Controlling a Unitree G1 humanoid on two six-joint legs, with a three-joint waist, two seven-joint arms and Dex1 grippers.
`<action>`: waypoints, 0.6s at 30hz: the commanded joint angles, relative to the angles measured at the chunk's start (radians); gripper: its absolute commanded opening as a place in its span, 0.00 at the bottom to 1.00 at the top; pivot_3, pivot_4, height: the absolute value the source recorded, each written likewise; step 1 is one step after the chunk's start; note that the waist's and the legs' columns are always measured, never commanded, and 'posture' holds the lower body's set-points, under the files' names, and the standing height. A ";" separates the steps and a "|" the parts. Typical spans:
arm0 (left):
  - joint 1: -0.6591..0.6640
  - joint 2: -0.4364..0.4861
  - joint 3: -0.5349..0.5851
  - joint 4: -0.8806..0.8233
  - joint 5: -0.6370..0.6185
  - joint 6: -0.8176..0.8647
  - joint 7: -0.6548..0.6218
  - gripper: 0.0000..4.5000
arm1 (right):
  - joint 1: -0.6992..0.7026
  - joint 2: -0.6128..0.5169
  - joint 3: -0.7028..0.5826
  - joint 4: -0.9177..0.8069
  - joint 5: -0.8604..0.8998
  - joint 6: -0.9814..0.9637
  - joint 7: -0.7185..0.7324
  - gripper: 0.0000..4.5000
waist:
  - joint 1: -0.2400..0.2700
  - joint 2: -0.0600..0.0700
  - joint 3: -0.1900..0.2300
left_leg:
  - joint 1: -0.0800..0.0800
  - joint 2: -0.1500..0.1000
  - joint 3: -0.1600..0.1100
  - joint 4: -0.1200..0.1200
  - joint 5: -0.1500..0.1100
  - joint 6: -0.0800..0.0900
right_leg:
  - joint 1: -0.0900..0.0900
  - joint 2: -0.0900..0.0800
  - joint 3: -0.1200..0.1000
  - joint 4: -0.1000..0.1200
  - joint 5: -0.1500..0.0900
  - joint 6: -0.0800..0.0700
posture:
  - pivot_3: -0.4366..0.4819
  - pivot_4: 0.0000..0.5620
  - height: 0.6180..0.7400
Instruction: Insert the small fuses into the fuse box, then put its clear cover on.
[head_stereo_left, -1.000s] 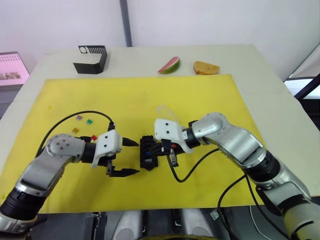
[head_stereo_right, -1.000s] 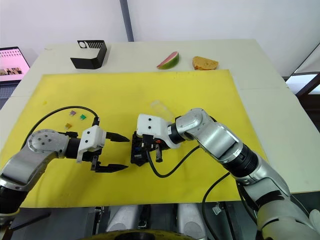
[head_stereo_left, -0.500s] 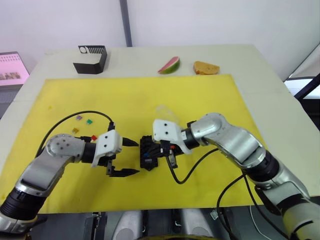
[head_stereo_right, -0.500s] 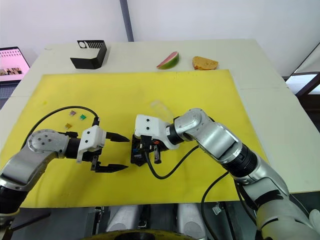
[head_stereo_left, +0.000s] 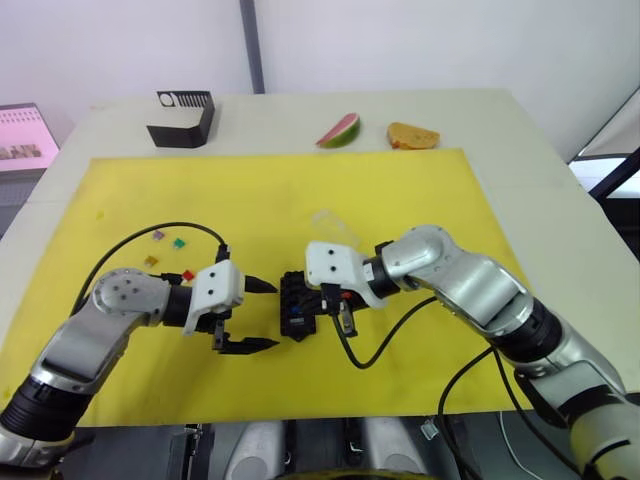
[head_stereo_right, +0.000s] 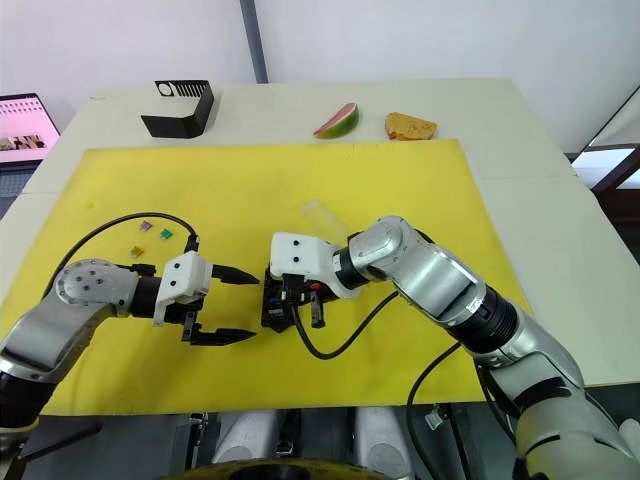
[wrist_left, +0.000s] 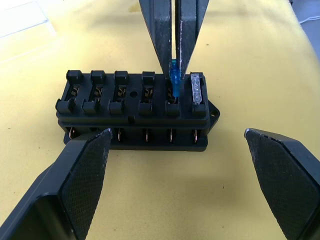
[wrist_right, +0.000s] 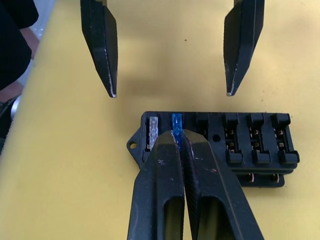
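The right gripper (wrist_right: 177, 137) is pinching a blue fuse (wrist_left: 173, 80) between nearly closed fingers, holding it upright in the second slot from one end of the fuse box (wrist_left: 135, 107). A grey fuse (wrist_left: 196, 88) is sitting in the end slot just beside it, while the other slots are showing bare metal contacts. The fuse box is lying on the yellow mat (head_stereo_left: 400, 200), roughly at the middle of its near half. At the box's 9 o'clock in the head view, the left gripper (head_stereo_left: 258, 315) is hovering close by with its fingers spread wide and nothing between them, tips pointing toward the box. At about 10 o'clock from that gripper, loose fuses are lying on the mat: a purple fuse (head_stereo_left: 157, 236), a green fuse (head_stereo_left: 178, 243), a tan fuse (head_stereo_left: 151, 261) and a red fuse (head_stereo_left: 187, 275). The clear cover (head_stereo_left: 335, 225) is resting on the mat at about 1 o'clock from the fuse box, near but apart from it.
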 joint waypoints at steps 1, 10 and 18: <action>0.005 0.003 0.029 -0.031 -0.009 -0.018 0.002 1.00 | -0.014 -0.006 0.007 -0.030 -0.010 -0.012 0.000 0.01 | 0.000 0.000 0.000 | 0.000 0.000 0.000 0.000 0.000 0.000 | 0.000 0.000 0.000 0.000 0.000 0.000 | 0.48 0.27 1.00; 0.011 0.003 0.030 -0.036 -0.010 -0.019 0.003 1.00 | -0.044 0.012 0.021 -0.025 -0.015 0.033 -0.023 0.01 | 0.000 0.000 0.000 | 0.000 0.000 0.000 0.000 0.000 0.000 | 0.000 0.000 0.000 0.000 0.000 0.000 | 0.48 0.27 1.00; 0.015 0.002 0.030 -0.040 -0.010 -0.018 0.007 1.00 | -0.050 0.007 0.021 -0.026 -0.011 0.054 -0.027 0.01 | 0.000 0.000 0.000 | 0.000 0.000 0.000 0.000 0.000 0.000 | 0.000 0.000 0.000 0.000 0.000 0.000 | 0.48 0.27 1.00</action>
